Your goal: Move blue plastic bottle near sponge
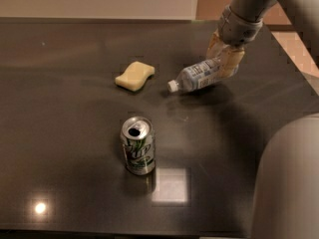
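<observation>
Blue plastic bottle (198,76), one, in tool (225,64); one sponge (134,76); one can (138,146)

1 raised camera looks down across the table (65,158); pincer (225,63), upper right, holds blue plastic bottle (198,76).

Nothing can be read. The label on the bottle (198,76), gripped at its base by the pincer (224,63) beyond and right of the can (138,145), carries dark print too small to make out, as are the can's green marks.

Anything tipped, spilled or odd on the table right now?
Only the blue plastic bottle: it lies tilted, cap toward the sponge, its base in the gripper. The soda can stands upright; no spill shows.
</observation>
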You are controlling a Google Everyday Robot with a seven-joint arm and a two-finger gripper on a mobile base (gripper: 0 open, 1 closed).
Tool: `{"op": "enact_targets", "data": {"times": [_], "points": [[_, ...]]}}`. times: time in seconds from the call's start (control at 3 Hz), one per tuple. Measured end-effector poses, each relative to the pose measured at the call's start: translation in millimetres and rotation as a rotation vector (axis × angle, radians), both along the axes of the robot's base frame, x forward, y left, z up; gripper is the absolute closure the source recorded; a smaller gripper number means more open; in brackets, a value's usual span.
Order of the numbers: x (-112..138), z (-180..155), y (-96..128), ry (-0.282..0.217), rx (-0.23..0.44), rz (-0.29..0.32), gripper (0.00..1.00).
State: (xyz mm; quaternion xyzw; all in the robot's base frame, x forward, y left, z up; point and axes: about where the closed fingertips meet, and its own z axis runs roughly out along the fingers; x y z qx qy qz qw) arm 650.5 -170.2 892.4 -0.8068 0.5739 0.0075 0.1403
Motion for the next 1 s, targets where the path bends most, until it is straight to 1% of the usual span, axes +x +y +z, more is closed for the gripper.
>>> {"op": "enact_targets", "data": {"times": [0.33,0.67,1.0], "points": [[-3,-13,2,0.008,-0.012,0.033,1.00],[-20,-15,9,0.012,0.019,0.054,1.00],[-36,-11,19,0.012,0.063,0.068,1.00]]}}
